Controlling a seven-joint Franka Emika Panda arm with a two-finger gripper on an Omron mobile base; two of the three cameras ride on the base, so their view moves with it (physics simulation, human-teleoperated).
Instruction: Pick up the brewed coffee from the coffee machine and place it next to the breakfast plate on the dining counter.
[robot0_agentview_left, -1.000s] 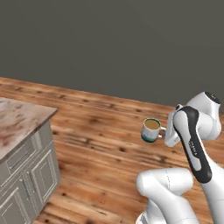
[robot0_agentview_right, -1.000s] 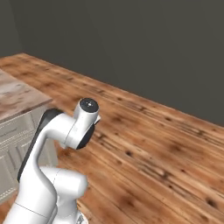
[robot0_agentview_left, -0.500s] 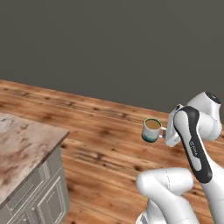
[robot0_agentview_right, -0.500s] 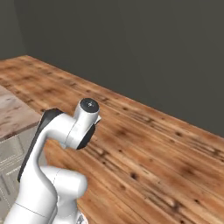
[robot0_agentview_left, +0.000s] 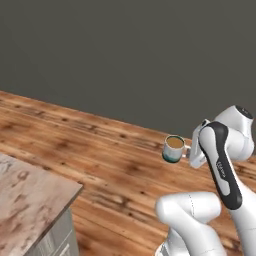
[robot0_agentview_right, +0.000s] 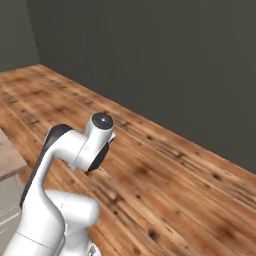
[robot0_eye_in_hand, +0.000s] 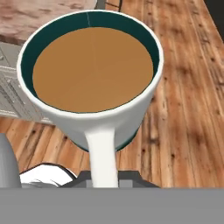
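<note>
One mug (robot0_agentview_left: 173, 149) held upright by hand (robot0_agentview_left: 192, 156)

A wooden plank floor (robot0_agentview_left: 100, 160) with dark knots spreads across the scene up to a dark grey wall (robot0_agentview_left: 125, 55) at the far side. At the near left stands 1 pinkish-brown veined marble countertop (robot0_agentview_left: 27, 205) on pale panelled cabinets (robot0_agentview_left: 55, 240), its corner jutting out over the planks.
</note>
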